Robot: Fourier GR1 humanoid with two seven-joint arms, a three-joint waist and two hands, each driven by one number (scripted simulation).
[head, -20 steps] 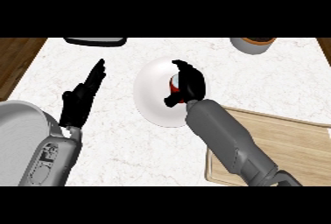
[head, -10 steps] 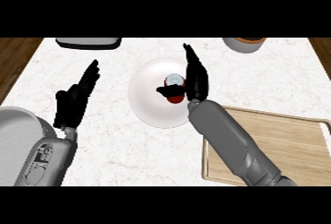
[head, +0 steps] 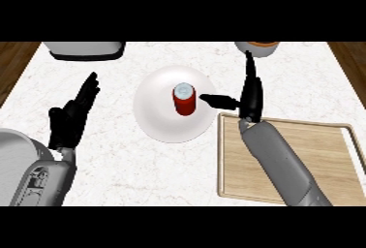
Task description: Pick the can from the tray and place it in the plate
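Head view shows the right hand [head: 250, 94] released, fingers straight and pointing up the counter, thumb stretched left toward the plate [head: 160, 126]. It holds nothing and sits just beside the plate's right rim, above the top left corner of the tray [head: 286, 160]. The thumb tip lies near the can [head: 184, 99] but apart from it.

That can, red with a pale lid, stands upright in the plate, a little above and right of its middle. Judging by this, the placing looks done and only clearing the hand is left.

The risk from here is the thumb: any sideways sweep to the left on the way out could clip the can and tip it or slide it toward the rim. Pulling away to the right or lifting straight up would avoid that.

The left hand [head: 71, 121] rests open at the left, fingers up, well apart from the plate.

Farther out, a grey box [head: 84, 49] sits at the counter's top left edge and a bowl [head: 257, 47] at the top right, just beyond the right fingertips. Neither blocks a retreat over the tray.
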